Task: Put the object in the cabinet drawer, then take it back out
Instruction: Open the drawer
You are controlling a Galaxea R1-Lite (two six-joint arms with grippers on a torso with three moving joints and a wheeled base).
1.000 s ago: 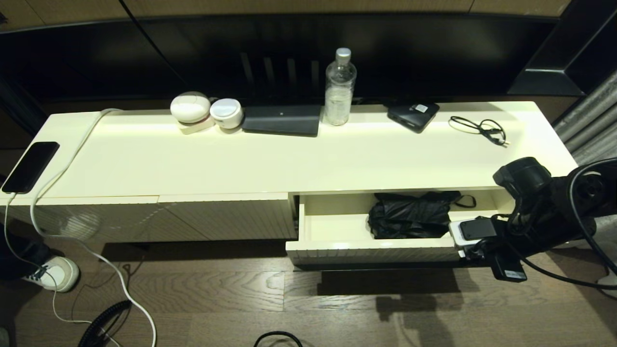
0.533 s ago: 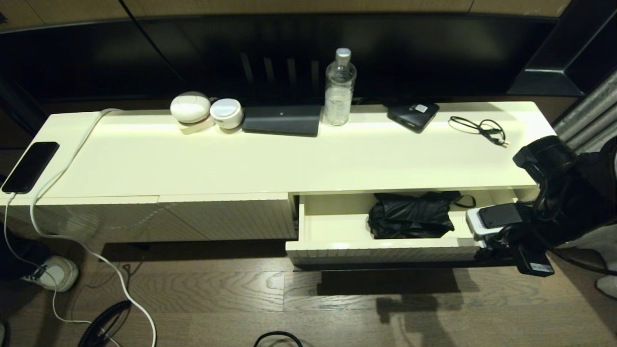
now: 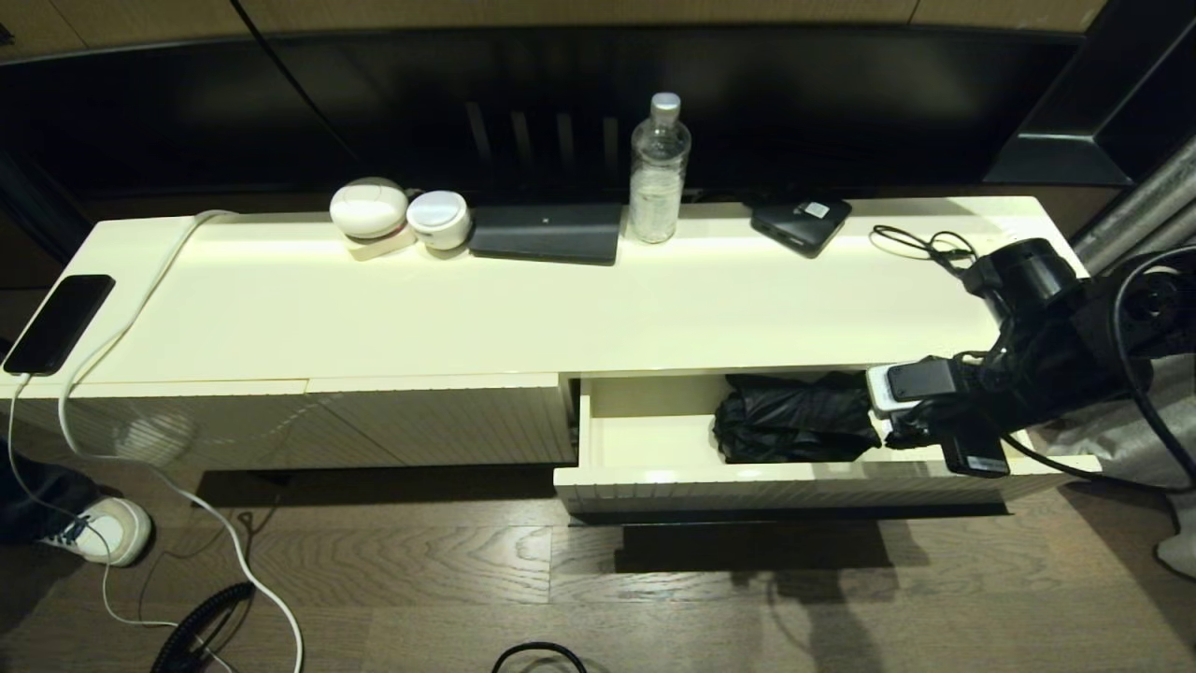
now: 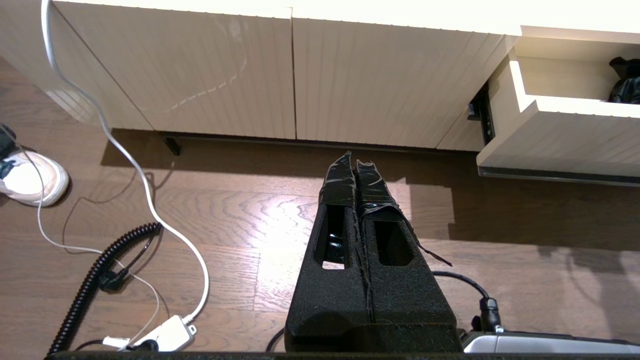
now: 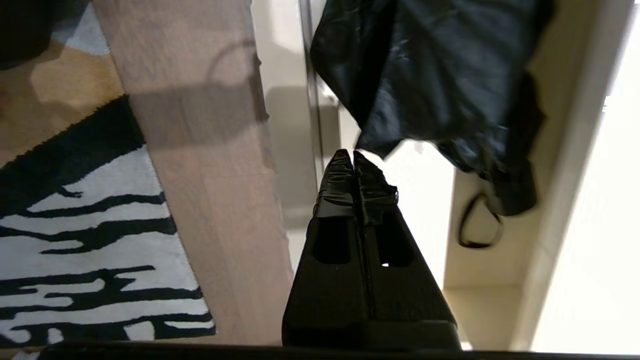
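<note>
Umbrella, the black crumpled folding one [image 3: 796, 419], sits in the open cream ribbed drawer [image 3: 654, 481], so it's stashed but not out yet. Right gripper [image 5: 354, 156] hovers just beside it, fingers pinched together, empty, probably lining up. Left gripper [image 4: 356, 161] parked over the floor, closed too.

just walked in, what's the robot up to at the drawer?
The black folding umbrella lies inside the open cream drawer, not held by anything. The right pincer is shut and empty, hovering over the drawer's right end just beside the umbrella's fabric. The left pincer is shut and parked low over the wood floor, facing the cabinet front.
</note>
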